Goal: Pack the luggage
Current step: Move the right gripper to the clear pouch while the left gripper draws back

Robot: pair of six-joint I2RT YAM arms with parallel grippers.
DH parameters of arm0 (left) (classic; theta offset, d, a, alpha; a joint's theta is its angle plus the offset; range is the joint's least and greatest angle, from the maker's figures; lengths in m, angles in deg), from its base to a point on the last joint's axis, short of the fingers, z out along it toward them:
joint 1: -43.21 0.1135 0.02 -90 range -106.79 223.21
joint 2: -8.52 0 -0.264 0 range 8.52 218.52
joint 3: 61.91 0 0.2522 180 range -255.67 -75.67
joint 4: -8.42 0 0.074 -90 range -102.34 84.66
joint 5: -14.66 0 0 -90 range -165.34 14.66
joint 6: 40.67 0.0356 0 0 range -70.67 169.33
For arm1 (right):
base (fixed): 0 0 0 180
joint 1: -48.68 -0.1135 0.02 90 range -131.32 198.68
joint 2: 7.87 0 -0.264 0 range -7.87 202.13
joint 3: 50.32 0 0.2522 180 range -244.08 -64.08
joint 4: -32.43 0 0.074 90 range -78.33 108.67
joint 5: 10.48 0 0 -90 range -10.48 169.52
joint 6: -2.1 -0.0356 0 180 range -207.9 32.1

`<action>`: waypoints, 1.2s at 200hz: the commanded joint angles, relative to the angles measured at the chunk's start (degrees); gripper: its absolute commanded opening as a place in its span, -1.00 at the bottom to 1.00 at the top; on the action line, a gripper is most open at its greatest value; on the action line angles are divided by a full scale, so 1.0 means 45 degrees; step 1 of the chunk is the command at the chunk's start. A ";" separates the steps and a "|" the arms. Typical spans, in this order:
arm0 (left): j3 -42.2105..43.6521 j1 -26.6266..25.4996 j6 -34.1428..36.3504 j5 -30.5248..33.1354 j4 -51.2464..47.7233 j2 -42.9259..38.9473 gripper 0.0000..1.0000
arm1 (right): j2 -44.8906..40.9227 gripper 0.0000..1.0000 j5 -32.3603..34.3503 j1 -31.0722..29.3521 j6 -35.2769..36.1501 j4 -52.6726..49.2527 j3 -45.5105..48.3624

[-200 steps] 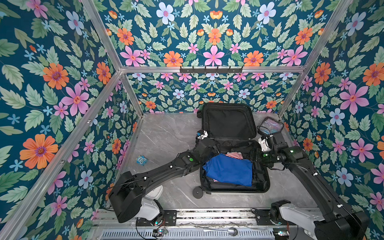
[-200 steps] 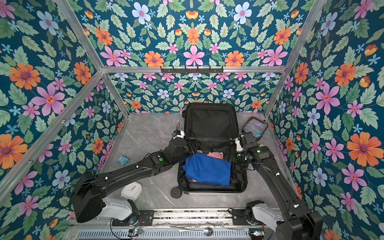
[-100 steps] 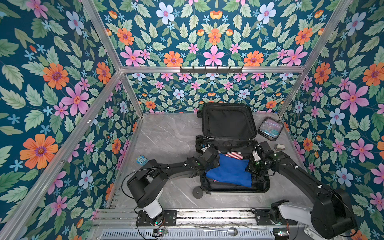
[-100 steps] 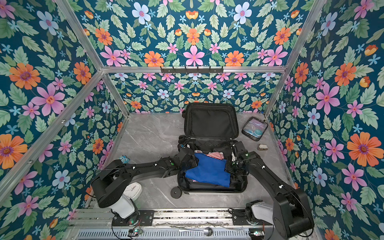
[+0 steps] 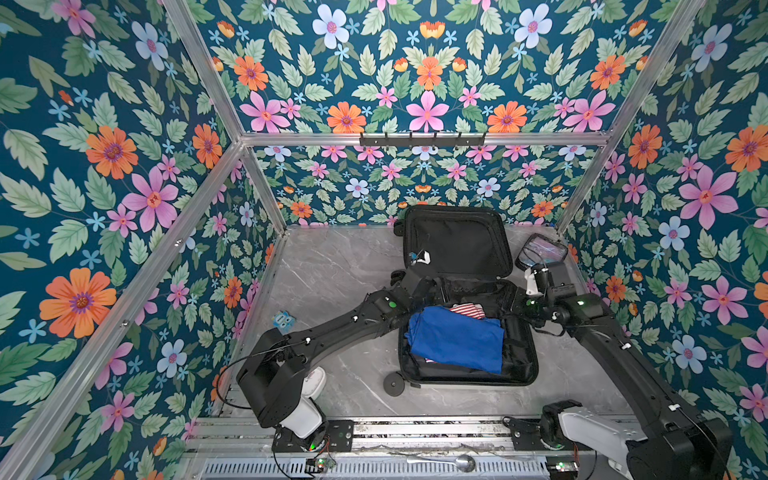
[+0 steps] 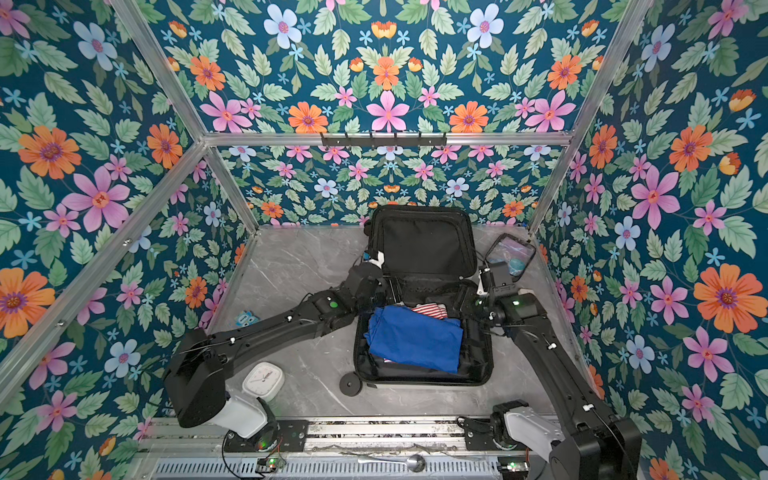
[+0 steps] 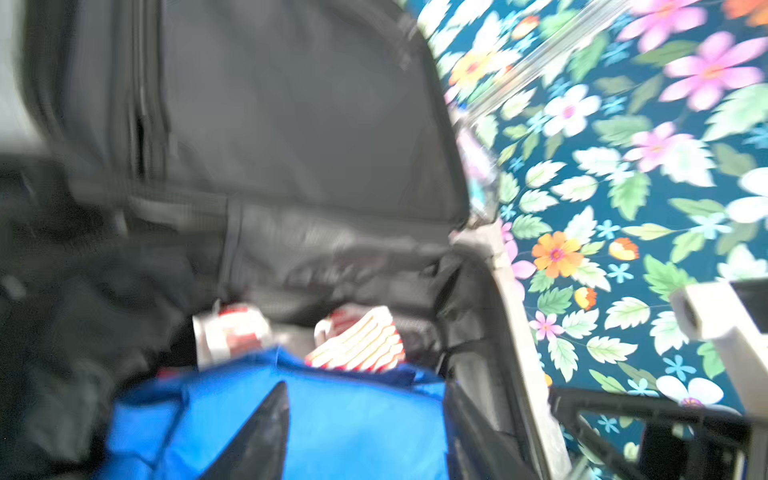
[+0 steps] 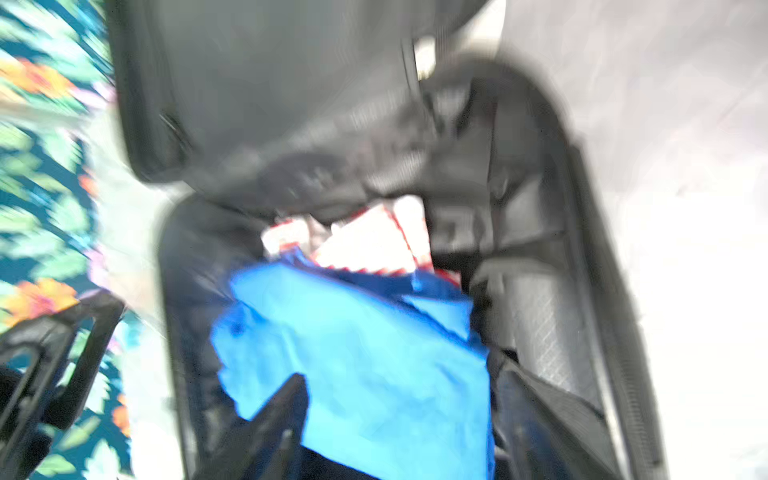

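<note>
The luggage lies open just right of the worktop's middle, lid raised. Its lower half holds a blue garment over red-striped cloth. Left pincer and right pincer flank the lower half — open or gripping, the blurred wrist views cannot tell. A top view shows a white clock whole.
</note>
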 commanded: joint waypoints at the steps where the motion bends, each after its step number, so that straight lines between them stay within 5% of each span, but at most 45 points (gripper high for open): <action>1: -0.0406 0.0962 0.1983 0.0059 -0.1274 -0.0371 0.33 | 0.0267 0.72 0.0039 0.1149 0.0232 -0.0077 -0.0685; 43: 0.0737 0.4398 0.2127 -0.2036 -0.1097 -0.1396 0.51 | 0.1366 0.83 -0.2005 0.4739 -0.1019 0.1567 -0.1109; 74: 0.1642 0.5330 0.2164 -0.2550 -0.1004 -0.1661 0.59 | 0.2661 0.82 -0.2971 0.6420 -0.1761 0.2287 -0.1784; 141: 0.3195 0.5637 0.1425 -0.3905 0.0700 -0.0746 0.77 | 0.5879 0.68 -0.2797 0.7570 -0.1818 0.3398 -0.3363; 240: 0.0551 0.4744 0.2077 -0.5785 0.2464 0.1722 0.63 | 1.1449 0.51 -0.3188 0.8127 -0.0872 0.3044 -0.7177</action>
